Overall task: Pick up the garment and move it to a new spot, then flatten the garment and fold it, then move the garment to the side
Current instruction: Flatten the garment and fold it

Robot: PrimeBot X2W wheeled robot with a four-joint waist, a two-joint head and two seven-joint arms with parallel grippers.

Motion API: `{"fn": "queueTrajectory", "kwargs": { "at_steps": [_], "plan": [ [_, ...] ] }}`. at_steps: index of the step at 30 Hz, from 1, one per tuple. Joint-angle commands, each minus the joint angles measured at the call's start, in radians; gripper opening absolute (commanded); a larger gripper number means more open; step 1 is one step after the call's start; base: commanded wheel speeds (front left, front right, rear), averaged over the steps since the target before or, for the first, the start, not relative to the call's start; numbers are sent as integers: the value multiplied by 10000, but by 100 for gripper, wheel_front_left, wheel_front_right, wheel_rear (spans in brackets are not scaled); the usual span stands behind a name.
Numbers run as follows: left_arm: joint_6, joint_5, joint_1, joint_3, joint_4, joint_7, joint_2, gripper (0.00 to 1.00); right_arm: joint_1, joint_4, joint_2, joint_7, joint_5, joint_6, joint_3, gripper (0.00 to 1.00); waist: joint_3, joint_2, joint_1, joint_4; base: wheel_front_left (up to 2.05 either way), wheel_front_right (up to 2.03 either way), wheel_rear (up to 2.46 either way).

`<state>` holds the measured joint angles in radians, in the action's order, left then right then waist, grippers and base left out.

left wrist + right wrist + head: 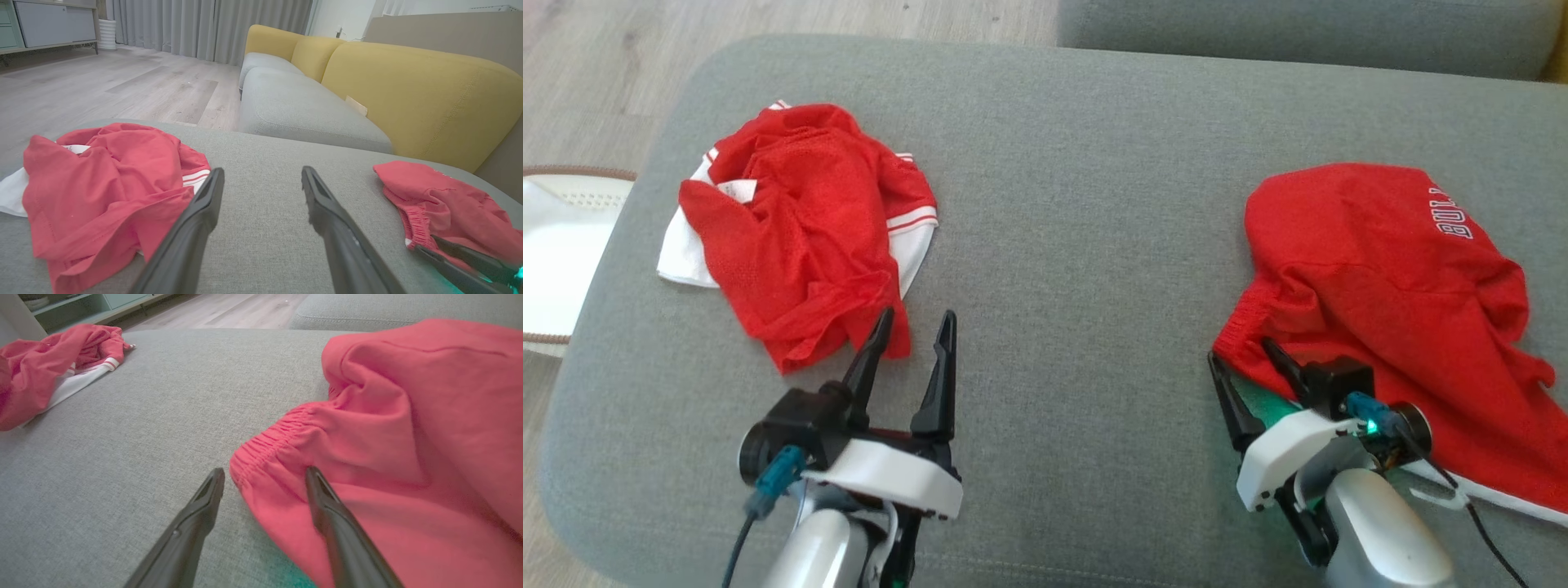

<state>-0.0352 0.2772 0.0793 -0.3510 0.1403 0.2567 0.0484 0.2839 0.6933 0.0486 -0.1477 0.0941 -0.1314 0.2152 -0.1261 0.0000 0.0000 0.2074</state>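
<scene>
Straddling only the waistband of the red shorts (1372,269), the open right gripper (1241,353) may pinch one layer and drop it. The left gripper (916,314), open too, could snag the jersey (809,220) beside it

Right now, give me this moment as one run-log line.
left gripper open, beside crumpled jersey | right gripper open, at shorts waistband | nothing held | both garments on gray cushion
</scene>
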Motion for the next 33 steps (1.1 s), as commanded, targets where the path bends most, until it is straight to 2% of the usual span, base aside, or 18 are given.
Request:
{"fn": "queueTrajectory", "kwargs": {
  "at_steps": [1, 3, 4, 5, 11, 17, 19, 25, 33],
  "plan": [
    [-44, 56, 539, 260, -294, 51, 18, 100, 471, -104, 16, -74, -34, 7, 175, 100, -39, 0, 0, 23, 0, 0, 0],
    [-62, 54, 560, 256, -299, 51, 18, 100, 592, 104, 16, -149, 21, 7, 201, 100, -64, 0, 0, 17, 0, 0, 0],
    [-70, 57, 569, 244, -298, 51, 18, 100, 646, 172, 16, -208, 153, 7, 286, 25, -74, 0, 0, 10, 0, 0, 0],
    [-77, 62, 578, 226, -295, 51, 18, 100, 697, 199, 16, -289, 340, 7, 443, 0, -80, 0, 0, 0, 0, 0, 0],
    [-104, 76, 576, 215, -243, 51, 18, 100, 789, -42, 16, -555, 1885, 7, 1790, 0, -22, 0, 0, -206, 0, 0, 0],
    [-96, 72, 568, 246, -189, 51, 18, 100, 577, -976, 16, -370, 3786, 7, 3499, 0, 107, 0, 0, -410, 0, 0, 0],
    [-92, 66, 554, 254, -186, 51, 18, 100, 530, -1242, 16, -207, 4374, 7, 3787, 0, 135, 0, 0, -467, 0, 0, 0],
    [-44, 4, 501, 255, -189, 51, 18, 100, 788, -691, 111, 55, 4833, 7, 3258, 0, 91, 0, 0, -591, 0, 0, 0],
    [-26, -25, 614, 208, -230, 51, 18, 100, 1343, 517, 118, 123, 4282, 7, 2777, 0, -152, 0, 0, -592, 0, 0, 0]
  ]
}}
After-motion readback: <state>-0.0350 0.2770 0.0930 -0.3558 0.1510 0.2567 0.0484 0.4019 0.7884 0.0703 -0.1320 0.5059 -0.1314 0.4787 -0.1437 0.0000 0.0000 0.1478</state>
